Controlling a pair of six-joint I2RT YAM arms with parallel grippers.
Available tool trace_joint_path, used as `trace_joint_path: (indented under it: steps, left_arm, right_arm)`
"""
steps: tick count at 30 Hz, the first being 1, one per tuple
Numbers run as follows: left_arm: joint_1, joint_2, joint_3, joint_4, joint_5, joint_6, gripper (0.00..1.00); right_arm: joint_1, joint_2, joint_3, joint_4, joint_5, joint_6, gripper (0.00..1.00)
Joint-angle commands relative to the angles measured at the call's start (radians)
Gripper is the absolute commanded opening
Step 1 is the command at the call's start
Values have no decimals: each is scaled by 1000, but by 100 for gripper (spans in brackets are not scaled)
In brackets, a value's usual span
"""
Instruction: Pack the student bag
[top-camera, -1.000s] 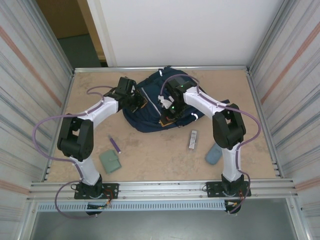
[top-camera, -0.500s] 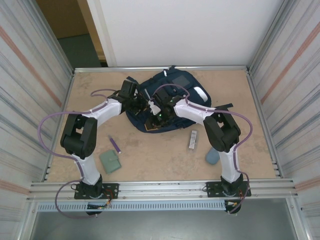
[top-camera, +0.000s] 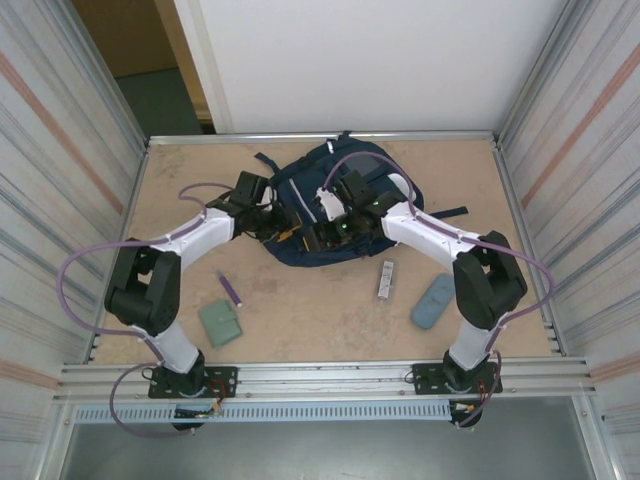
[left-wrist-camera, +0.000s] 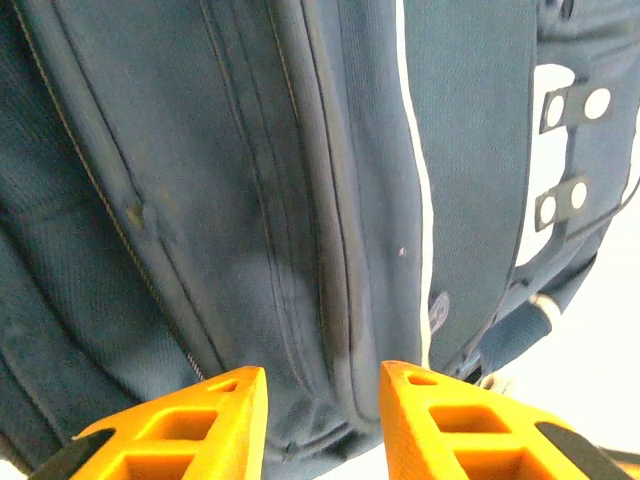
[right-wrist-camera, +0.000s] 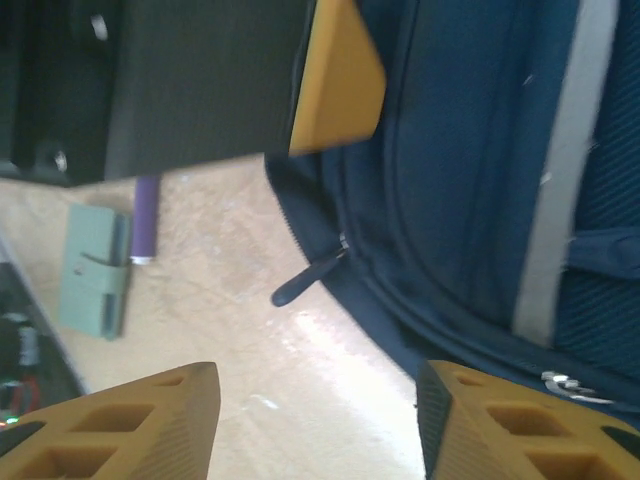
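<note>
– where's the student bag (top-camera: 350, 190)?

– lying flat at the far middle of the table (top-camera: 300, 330). it's navy, with a thin pale stripe (left-wrist-camera: 415, 180) running down it and a white patch (left-wrist-camera: 555, 150) with round studs near one edge. a dark strap (top-camera: 447, 212) trails off its right side.

– and the arms?

– both reach in to its near edge. the left gripper (left-wrist-camera: 322, 390) hangs close over the fabric with its orange fingers parted. a seam and a zip line show in the gap, and nothing is clamped there. i can't tell whether the tips touch the cloth.

– the right one?

– the right gripper (right-wrist-camera: 318, 380) is just beside the left one. its fingers are spread wide over bare table at the bag's rim and hold nothing. in its wrist view a dark zipper pull (right-wrist-camera: 305, 282) sticks out from the bag's edge over the board, and one orange finger of the left gripper shows just above it.

– anything else on the table?

– nearer the arm bases, on the left, a purple pen (top-camera: 230, 290) and a green wallet (top-camera: 219, 322) lie near each other but apart. on the right are a small silver-white stick (top-camera: 386, 279) and a grey-blue pouch (top-camera: 432, 301). all four lie off the bag.
</note>
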Motion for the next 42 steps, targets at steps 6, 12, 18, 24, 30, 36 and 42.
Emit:
trace_joint_path:
  steps: [6,12,18,24,30,36,42]
  left_arm:
    - [-30,-77,-55,-111,24,112,34]
    - [-32,-112,-110,-102,17,106,34]
    - [-17,-190,-162,-69,18,120,35]
    - [21,-309,-244,6,38,138,40]
    - [61,-403,-261,18,38,193,43]
    - [83,-446,-273,81,72,238,48]
    - [80,-421,-315,242,113,313,47]
  right_arm:
    - [30,106,126,-65,221,-231,59]
    - [97,169,94,37,338,-290,61]
    - [129,218,80,161,530,-304,59]
    - [150,209,10,284,639,-335,50]
    - [176,203,-67,390,627,-389,45]
    - [201,175,-117,464,630,-396,10]
    - [168,10,-190,542,503,-364,0]
